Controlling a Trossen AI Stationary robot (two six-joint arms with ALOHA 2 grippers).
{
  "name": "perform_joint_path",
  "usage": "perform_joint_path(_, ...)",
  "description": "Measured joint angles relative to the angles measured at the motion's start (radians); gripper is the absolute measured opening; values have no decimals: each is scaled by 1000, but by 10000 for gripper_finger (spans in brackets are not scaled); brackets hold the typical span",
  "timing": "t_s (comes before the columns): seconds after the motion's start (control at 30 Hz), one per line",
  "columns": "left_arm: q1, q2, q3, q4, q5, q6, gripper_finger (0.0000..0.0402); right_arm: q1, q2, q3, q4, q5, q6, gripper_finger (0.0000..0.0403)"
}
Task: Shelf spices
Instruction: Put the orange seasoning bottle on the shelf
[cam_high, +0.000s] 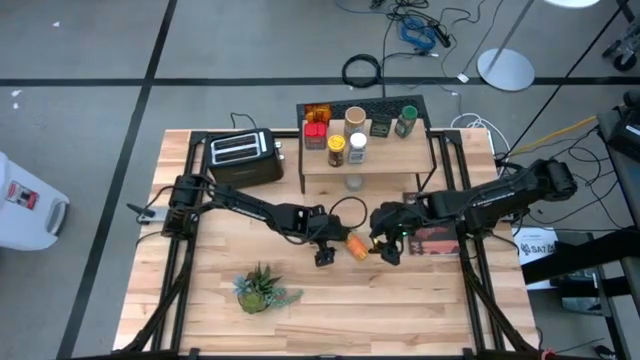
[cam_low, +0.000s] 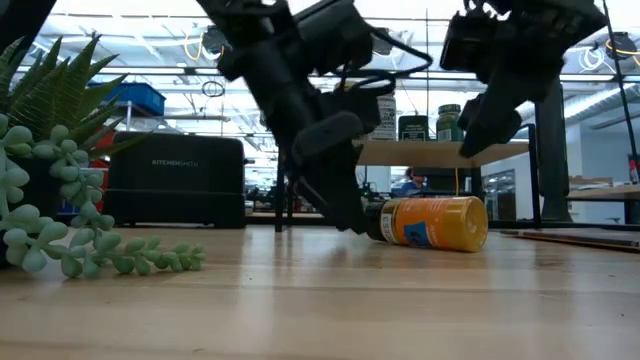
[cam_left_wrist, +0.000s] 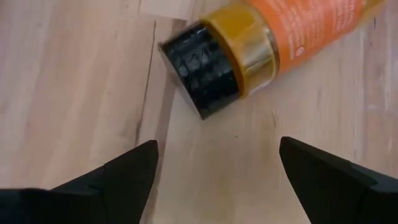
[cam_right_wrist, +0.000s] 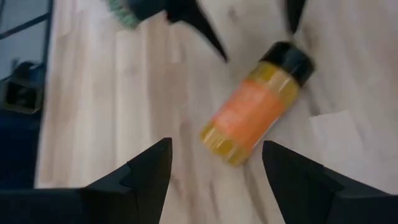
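An orange spice bottle (cam_high: 357, 246) with a dark cap lies on its side on the table between my two grippers, and shows lying flat in the low view (cam_low: 436, 222). My left gripper (cam_high: 325, 254) is open just off the cap end (cam_left_wrist: 202, 68), fingers not yet either side of it and not touching. My right gripper (cam_high: 387, 248) is open at the bottle's base end (cam_right_wrist: 249, 115), also apart from it. The shelf (cam_high: 400, 153), a wooden plank on a black wire frame, stands at the far side with several spice containers (cam_high: 345, 135) on top.
A black toaster (cam_high: 243, 155) sits left of the shelf. A small green plant (cam_high: 262, 290) stands near the near edge. A dark red flat thing (cam_high: 432, 240) lies under my right arm. Bare tabletop (cam_high: 330, 310) lies near the bottle.
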Motion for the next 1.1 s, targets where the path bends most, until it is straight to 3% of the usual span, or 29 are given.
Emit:
perform_joint_path(0.3,-2,-5,-165,334,16,-144,345,0,161,0,69,92,50,238)
perform_joint_path(0.47,0,-4,-220,481,53,-190,345,-2,254,1,169,88,56,238)
perform_joint_path(0.7,7,-3,-250,565,110,-194,345,-3,332,-1,313,43,57,238)
perform_joint_path(1.1,17,3,-253,632,144,-147,345,-2,348,-1,338,35,63,238)
